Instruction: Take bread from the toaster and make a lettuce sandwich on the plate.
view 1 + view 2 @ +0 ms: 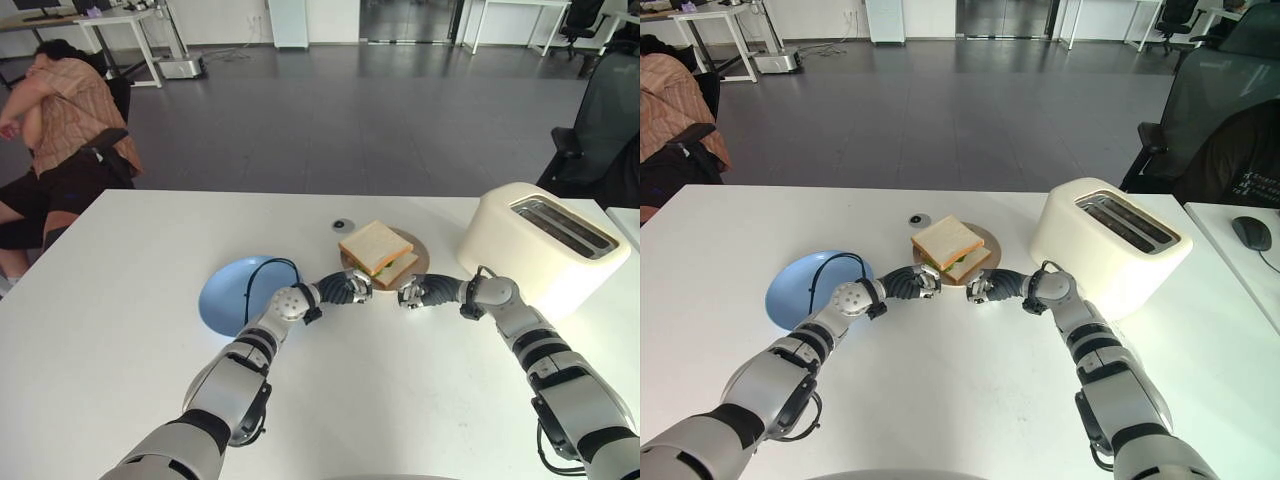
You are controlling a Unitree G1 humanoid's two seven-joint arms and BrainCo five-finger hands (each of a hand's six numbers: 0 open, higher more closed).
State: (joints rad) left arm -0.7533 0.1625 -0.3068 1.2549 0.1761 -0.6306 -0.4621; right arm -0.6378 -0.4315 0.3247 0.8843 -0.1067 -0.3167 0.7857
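A sandwich (377, 248) of two white bread slices with green lettuce between them lies on a round brown plate (415, 243) at the middle of the white table. The cream toaster (541, 245) stands to its right, its slots showing no bread. My left hand (346, 288) sits at the plate's near left edge, fingers curled and holding nothing. Just right of it, my right hand (418, 292) rests at the plate's near right edge, fingers also curled and holding nothing. Both hands are just short of the sandwich.
A blue plate (228, 294) lies left of the sandwich, partly under my left forearm. A small round grey fitting (343, 225) is set in the table behind the brown plate. A computer mouse (1251, 232) lies on a neighbouring desk at the far right.
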